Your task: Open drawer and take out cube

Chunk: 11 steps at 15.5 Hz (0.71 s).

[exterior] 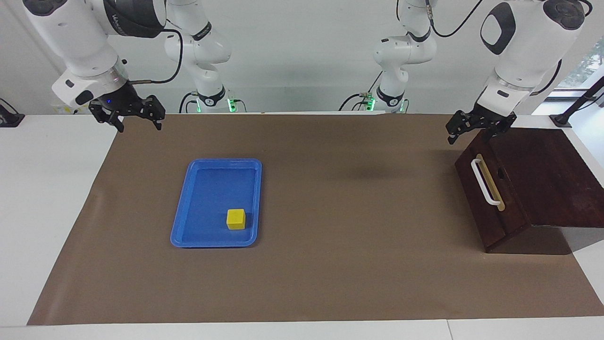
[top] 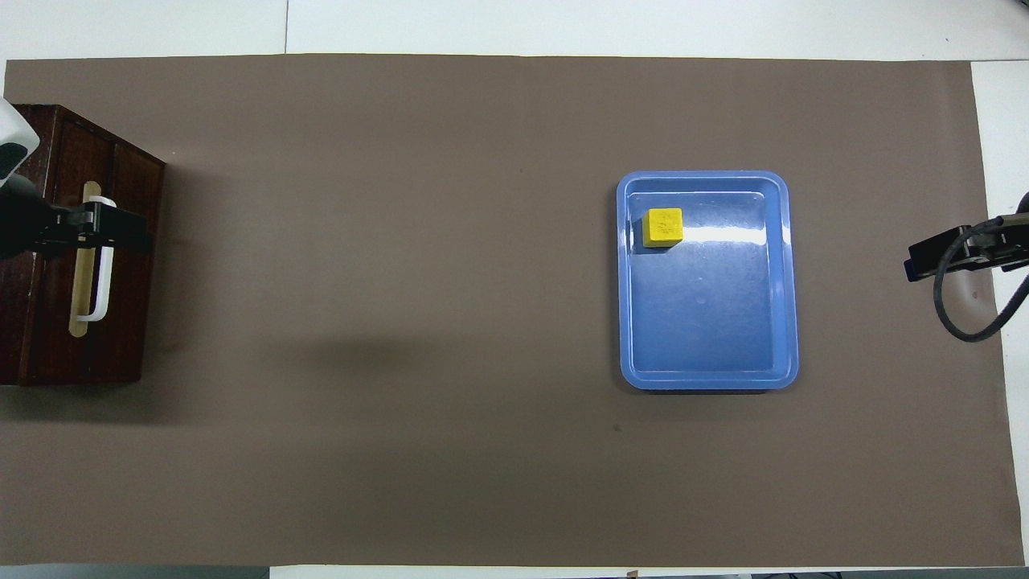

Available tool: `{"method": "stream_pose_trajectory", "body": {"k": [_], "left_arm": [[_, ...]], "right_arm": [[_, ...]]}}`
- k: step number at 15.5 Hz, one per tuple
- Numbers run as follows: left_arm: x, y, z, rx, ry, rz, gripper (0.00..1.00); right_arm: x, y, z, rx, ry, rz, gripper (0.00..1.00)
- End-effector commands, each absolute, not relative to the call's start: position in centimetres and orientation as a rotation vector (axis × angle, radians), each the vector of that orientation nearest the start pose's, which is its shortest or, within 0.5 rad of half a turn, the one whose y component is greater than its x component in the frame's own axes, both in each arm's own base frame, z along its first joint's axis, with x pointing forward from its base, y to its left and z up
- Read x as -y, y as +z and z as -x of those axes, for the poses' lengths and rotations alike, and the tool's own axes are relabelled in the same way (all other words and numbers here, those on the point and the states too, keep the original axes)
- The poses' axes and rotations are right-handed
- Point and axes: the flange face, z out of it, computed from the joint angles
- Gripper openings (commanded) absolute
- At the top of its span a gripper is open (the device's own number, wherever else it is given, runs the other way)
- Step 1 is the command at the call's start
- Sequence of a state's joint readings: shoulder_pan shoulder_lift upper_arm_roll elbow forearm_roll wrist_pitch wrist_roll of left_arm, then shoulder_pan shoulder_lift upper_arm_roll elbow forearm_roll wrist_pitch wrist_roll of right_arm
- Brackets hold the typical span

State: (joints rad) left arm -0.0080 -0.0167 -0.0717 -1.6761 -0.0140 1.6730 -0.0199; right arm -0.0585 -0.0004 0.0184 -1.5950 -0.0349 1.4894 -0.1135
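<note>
Cube lies in your blue tray, drawer shut, left claw agape over its corner, right claw agape, waiting: task looks done, nothing left to grasp.

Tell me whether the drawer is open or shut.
Shut: the drawer front sits flush with its cabinet, no pale interior showing.

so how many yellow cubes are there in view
1. The cube lies in the blue tray, in the corner farther from the robots, on the side toward the drawer. The drawer is shut, so any others inside would be hidden.
</note>
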Motion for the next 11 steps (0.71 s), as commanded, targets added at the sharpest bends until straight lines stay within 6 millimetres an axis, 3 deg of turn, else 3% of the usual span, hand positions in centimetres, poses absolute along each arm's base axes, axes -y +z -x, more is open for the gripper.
{"method": "stream_pose_trajectory", "body": {"k": [1, 11], "left_arm": [[4.77, 59.75, -55.02, -0.092, -0.011, 3.156, 1.00], [4.70, 59.79, -54.06, -0.089, 0.124, 3.149, 1.00]], "right_arm": [[2.57, 60.84, -53.86, 0.091, 0.155, 3.169, 1.00], [2.57, 60.84, -53.86, 0.091, 0.155, 3.169, 1.00]]}}
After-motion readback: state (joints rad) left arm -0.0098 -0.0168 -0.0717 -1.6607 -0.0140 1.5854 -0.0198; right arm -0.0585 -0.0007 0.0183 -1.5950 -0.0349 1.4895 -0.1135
